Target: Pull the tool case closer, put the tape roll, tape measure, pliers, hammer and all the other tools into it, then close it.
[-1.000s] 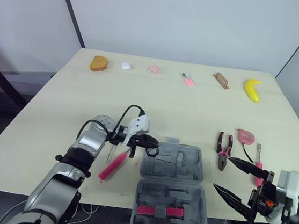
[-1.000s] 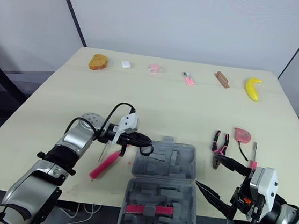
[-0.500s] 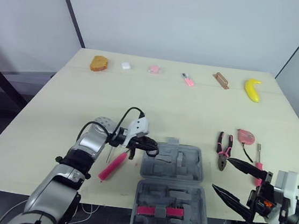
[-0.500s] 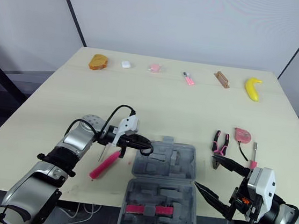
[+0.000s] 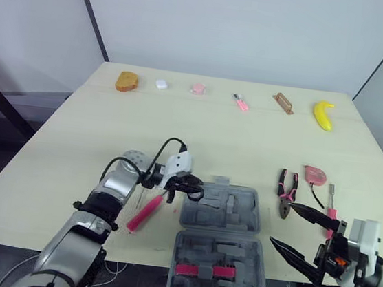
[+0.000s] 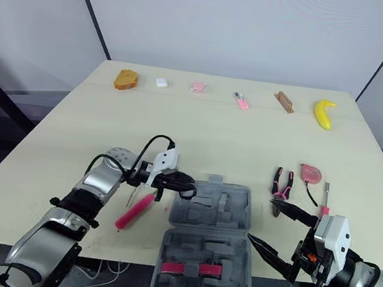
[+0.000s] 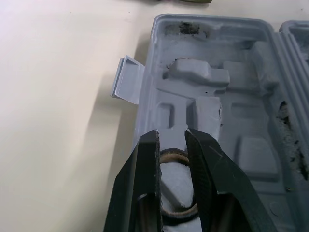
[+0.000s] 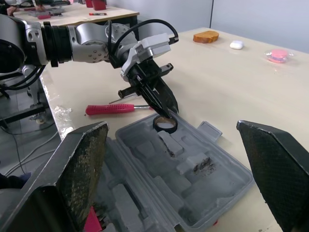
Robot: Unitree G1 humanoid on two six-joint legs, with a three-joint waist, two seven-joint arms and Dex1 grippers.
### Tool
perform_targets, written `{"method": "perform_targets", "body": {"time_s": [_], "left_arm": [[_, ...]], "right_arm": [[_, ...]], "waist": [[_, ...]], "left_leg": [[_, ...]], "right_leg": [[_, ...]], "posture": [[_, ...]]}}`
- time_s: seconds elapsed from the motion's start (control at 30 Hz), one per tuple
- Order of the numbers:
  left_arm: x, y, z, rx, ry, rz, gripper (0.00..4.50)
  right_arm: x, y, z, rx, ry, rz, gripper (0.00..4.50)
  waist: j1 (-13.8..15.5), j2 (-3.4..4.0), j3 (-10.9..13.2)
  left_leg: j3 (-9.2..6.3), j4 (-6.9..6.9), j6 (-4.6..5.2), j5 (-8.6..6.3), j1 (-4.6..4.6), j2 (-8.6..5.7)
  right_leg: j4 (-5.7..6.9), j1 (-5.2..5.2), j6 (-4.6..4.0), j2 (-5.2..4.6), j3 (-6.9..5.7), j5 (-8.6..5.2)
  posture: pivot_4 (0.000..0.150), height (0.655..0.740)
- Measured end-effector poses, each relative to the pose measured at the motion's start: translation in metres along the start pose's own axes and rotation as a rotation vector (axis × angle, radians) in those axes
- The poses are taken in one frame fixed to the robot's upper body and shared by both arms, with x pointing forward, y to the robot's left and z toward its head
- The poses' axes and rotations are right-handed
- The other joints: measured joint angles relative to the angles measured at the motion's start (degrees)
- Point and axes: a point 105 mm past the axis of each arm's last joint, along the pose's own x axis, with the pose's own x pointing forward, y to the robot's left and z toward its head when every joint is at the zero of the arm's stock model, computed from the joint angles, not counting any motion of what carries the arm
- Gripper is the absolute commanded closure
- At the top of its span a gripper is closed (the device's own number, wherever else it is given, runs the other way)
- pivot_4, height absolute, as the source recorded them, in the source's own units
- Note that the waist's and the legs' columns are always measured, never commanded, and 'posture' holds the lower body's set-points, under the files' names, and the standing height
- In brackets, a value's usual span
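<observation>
Pinching the tape roll (image 8: 165, 124) with our left gripper (image 7: 171, 136), we hold it at the left end of the open tool case (image 5: 239, 215). Our right gripper (image 5: 283, 223) hangs spread wide beside the case, near the pliers (image 5: 285, 194).

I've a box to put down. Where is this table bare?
Free: the band between the far row, brown bread to yellow banana, and the open grey plastic tool case. Crowded: left gripper and pink hammer left of the case; pink pliers, pink tape measure and right gripper to its right.
</observation>
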Motion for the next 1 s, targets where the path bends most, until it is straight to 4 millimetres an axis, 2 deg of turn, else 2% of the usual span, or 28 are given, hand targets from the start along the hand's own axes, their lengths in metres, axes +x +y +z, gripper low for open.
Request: {"method": "perform_targets", "body": {"time_s": [0.13,0.37,0.47,0.57,0.63,0.67,0.73,0.8,0.9,1.0], "left_arm": [[0.006,-0.009,-0.012,0.009,0.032,-0.021,3.56],[0.007,-0.012,-0.021,0.068,0.025,0.031,3.56],[0.008,-0.013,-0.023,0.029,-0.018,0.068,3.56],[0.004,-0.013,-0.023,-0.138,-0.107,0.139,3.56],[-0.007,-0.004,-0.016,-0.255,-0.183,0.232,3.56],[-0.019,0.004,-0.007,-0.309,-0.239,0.313,3.56],[-0.042,0.015,0.010,-0.329,-0.340,0.437,3.56],[-0.054,0.015,0.017,-0.328,-0.408,0.525,3.56],[-0.064,-0.004,-0.003,-0.398,-0.392,0.632,3.56],[-0.082,-0.038,-0.028,-0.531,-0.399,0.674,2.72]], "right_arm": [[0.000,-0.001,-0.002,0.002,0.006,-0.007,0.00],[0.000,-0.001,-0.005,0.006,0.016,-0.004,0.00],[0.001,-0.001,-0.005,0.006,0.014,-0.001,0.00],[0.005,-0.005,-0.004,-0.012,0.005,-0.025,0.00],[0.011,-0.011,-0.006,-0.014,0.001,-0.058,0.00],[0.017,-0.016,-0.008,-0.006,-0.013,-0.090,0.00],[0.028,-0.023,-0.013,0.004,-0.014,-0.133,0.00],[0.033,-0.035,-0.021,-0.005,0.001,-0.198,0.00],[0.031,-0.056,-0.037,0.008,0.028,-0.331,0.00],[0.012,-0.066,-0.054,0.067,0.034,-0.413,0.00]], "waist": [[-0.1,0.00,0.0],[-0.1,0.05,-0.3],[-0.1,0.19,-0.5],[-0.2,0.19,-0.5],[-0.1,0.10,-0.4],[-0.2,0.08,-0.4],[-0.3,0.14,-0.4],[-0.2,0.18,-0.4],[-0.1,0.19,-0.4],[0.0,0.18,-0.4]], "left_leg": [[-0.01,-0.01,0.00,0.00,0.01,0.01],[0.01,-0.02,0.00,0.00,0.28,0.01],[0.00,-0.02,0.00,0.00,0.33,0.02],[-0.06,-0.02,0.00,0.00,0.25,0.05],[-0.14,-0.01,0.00,0.00,0.20,0.06],[-0.26,-0.01,0.00,0.00,0.19,0.09],[-0.30,-0.03,-0.01,0.00,0.24,0.09],[-0.24,-0.05,-0.01,0.00,0.26,0.08],[-0.21,-0.08,-0.01,0.00,0.27,0.08],[-0.24,-0.17,-0.01,-0.01,0.24,0.14]], "right_leg": [[0.01,0.00,0.00,0.01,-0.01,0.00],[-0.02,0.28,0.00,0.00,-0.05,-0.01],[-0.02,0.31,0.00,0.01,-0.02,-0.01],[-0.01,0.25,-0.01,0.01,-0.05,-0.01],[-0.02,0.23,-0.01,0.01,-0.12,-0.01],[-0.02,0.23,-0.01,0.01,-0.13,0.00],[0.00,0.23,-0.01,-0.06,-0.06,0.00],[-0.02,0.24,-0.01,-0.12,0.00,0.00],[-0.05,0.23,0.00,-0.16,0.03,0.00],[-0.10,0.22,-0.02,-0.21,-0.03,-0.01]], "posture": [[0.150,0.7400],[0.150,0.7400],[0.150,0.7400],[0.150,0.7400],[0.150,0.7400],[0.150,0.7400],[0.150,0.7400],[0.150,0.7400],[0.150,0.7400],[0.150,0.7400]]}}
